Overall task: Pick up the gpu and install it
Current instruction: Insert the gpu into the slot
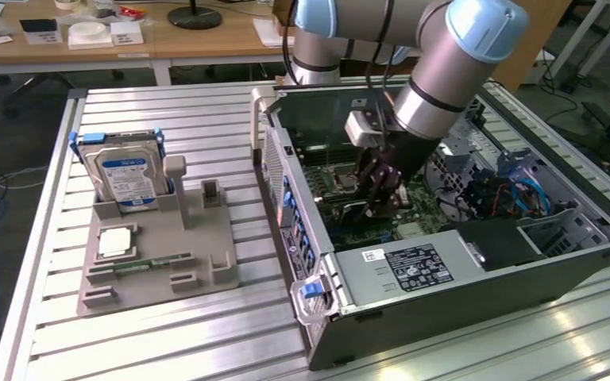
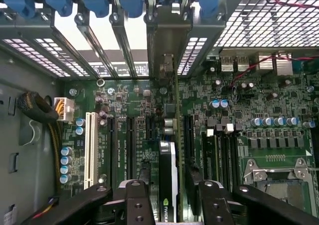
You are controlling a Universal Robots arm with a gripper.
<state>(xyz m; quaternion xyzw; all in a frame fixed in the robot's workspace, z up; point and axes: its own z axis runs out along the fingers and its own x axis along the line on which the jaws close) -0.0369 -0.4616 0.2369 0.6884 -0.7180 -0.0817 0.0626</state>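
Observation:
My gripper is lowered inside the open computer case, above the motherboard. In the wrist view my gripper is part open around the gpu, a thin dark card standing on edge with a green logo on its cover. The card's edge runs toward the rear wall, where its silver bracket stands in an opening between the slot covers. It sits in line with a black expansion slot on the motherboard. Whether it is pressed fully into the slot I cannot tell.
A grey fixture on the exterior view's left holds the silver hard drive and a green memory stick. The power supply fills the case's near corner. A white slot and the processor socket flank the card.

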